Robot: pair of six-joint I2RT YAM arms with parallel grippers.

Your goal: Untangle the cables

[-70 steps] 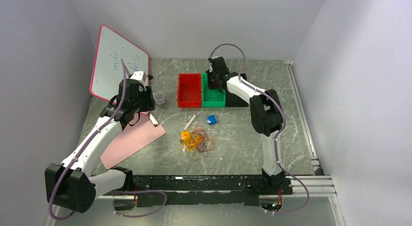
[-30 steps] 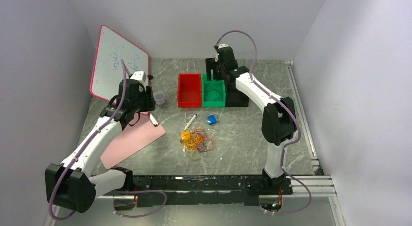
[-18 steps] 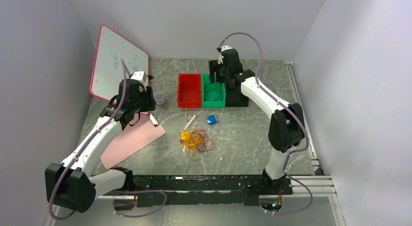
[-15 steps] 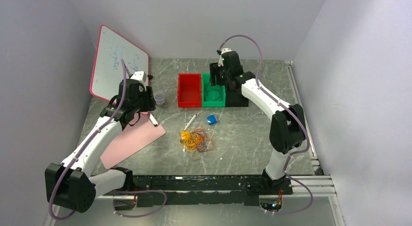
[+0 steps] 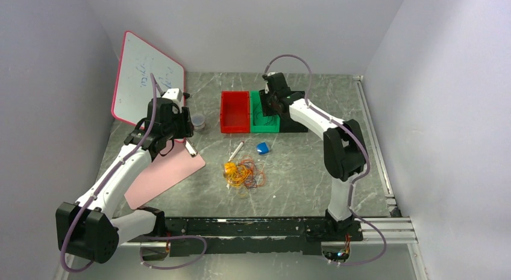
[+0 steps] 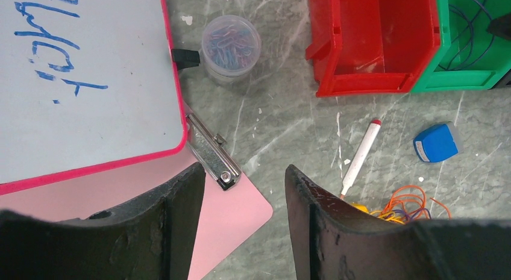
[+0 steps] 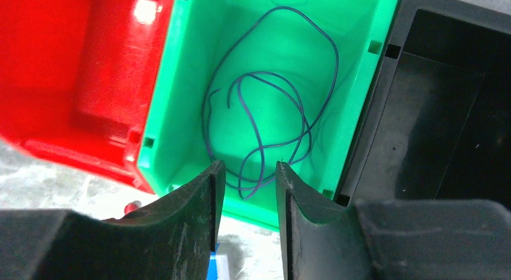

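Right gripper point(image 7: 246, 171) sits over the green bin point(image 7: 159, 111), jaws a narrow gap apart with nothing between them. One dark purple cable point(image 7: 271, 129) lies as a loose coil on the green bin's floor. In the wrist view the fingers frame its near loops; can't tell if they touch it. The rest, a tangled cable bunch point(image 5: 244, 173) of yellow-orange, red-orange and a few dark strands, lies on the table on the near side of the green bin, well apart from it and a bit left. A blue block point(image 5: 263, 148) and a white marker pen point(image 5: 235, 150) lie between the green bin and the bunch, the pen's near end just beside the bunch. The red bin point(image 5: 235, 111) butts against the green bin's left side, the black bin point(image 7: 452, 111) against its right. Left gripper point(image 6: 244, 174) is well left of the green bin, past the red bin, jaws wide and empty, above the metal clip point(image 6: 211, 153) of a pink clipboard point(image 6: 223, 214), next to a whiteboard point(image 6: 72, 81) and a jar of paper clips point(image 6: 231, 48).
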